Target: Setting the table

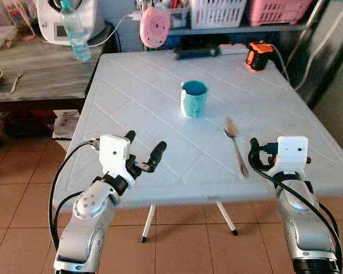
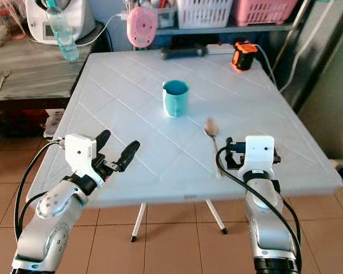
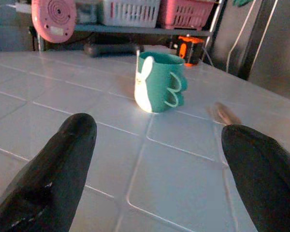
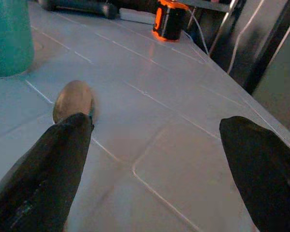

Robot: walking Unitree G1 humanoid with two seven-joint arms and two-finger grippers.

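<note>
metal is what the spoon [image 1: 235, 145] looks made of; it is laid on the white counter [image 1: 160, 103] with its long axis running from the near edge away to the bowl, which points toward the teal cup [image 1: 194, 98]. it is found just beside the right claw [image 4: 154, 159], on that claw's inner side, so the right arm is judged much the nearer. both the right claw and the left claw [image 1: 143, 149] are held wide open with nothing gripped.

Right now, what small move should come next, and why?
Probably shift the open right tool slightly toward the robot's left and lower it over the spoon. The spoon lies loose on the white table beside the teal cup, partly under one finger, not between both.
</note>
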